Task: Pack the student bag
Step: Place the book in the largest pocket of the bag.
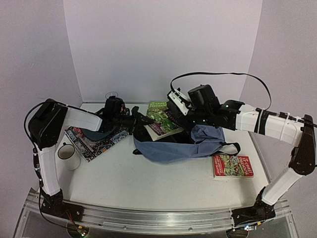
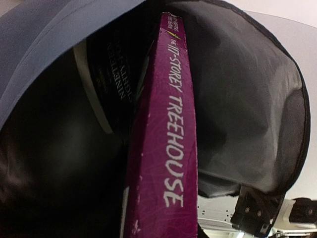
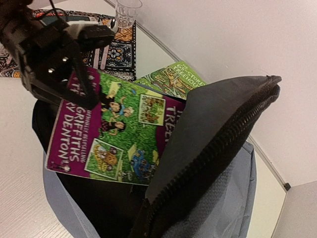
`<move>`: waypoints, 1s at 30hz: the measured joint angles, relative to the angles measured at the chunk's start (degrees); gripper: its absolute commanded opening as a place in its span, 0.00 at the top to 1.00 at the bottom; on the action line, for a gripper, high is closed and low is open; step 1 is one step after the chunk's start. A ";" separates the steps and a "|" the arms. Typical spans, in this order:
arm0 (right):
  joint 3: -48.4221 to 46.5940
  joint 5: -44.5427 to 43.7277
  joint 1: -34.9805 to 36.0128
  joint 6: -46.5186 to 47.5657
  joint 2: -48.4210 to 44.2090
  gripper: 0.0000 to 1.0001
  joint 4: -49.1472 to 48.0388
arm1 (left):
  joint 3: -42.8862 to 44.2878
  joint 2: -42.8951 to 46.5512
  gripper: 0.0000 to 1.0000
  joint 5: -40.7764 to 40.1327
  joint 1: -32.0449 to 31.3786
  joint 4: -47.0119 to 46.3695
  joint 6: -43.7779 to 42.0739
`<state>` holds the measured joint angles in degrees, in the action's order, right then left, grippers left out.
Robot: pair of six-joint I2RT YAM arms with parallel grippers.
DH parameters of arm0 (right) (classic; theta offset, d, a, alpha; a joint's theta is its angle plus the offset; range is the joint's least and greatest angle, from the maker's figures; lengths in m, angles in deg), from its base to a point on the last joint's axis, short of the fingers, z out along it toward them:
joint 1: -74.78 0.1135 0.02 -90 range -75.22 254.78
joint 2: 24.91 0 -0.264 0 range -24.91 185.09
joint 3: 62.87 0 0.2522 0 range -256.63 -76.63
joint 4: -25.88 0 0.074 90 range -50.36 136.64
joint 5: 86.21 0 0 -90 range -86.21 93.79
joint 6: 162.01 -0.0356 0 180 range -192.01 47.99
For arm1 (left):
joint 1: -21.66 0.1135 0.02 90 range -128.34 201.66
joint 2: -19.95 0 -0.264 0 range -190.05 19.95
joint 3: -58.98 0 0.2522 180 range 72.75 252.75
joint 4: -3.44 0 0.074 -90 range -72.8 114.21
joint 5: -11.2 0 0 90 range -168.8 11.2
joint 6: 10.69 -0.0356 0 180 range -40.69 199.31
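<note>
The student bag lies mid-desk. It looks soft and floppy, so its mouth would likely sag unless lifted by the flap. The right claw is pinched together on the bag's upper flap. The left claw is clamped on a purple book half inside the bag. The zip rim crowds the book, and bare desk shows on the bag's near side.

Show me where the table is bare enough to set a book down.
Widest bare patch: the near strip of table, between the mug and the red book, in front of the student bag. Crowded: the far middle, where the purple book and green book meet the bag's mouth.
</note>
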<state>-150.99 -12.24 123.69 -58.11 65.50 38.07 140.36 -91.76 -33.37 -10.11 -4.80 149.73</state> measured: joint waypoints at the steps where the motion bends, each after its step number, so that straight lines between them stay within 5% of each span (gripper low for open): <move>1: 0.01 0.39 0.00 0.04 0.00 1.00 -0.09 | 1.64 -1.44 1.00 0.07 -0.11 -0.01 0.01; 15: 0.01 4.47 0.20 0.43 0.00 1.00 -0.61 | 23.02 -21.65 0.99 1.53 -2.34 -0.07 0.74; 30: -0.14 5.75 1.36 0.83 1.45 1.00 -1.09 | 36.26 -32.86 0.76 -0.31 -4.54 -0.97 1.06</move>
<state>-151.13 -6.49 125.05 -57.28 66.95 36.99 176.62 -124.62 -33.68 -14.65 -5.77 150.79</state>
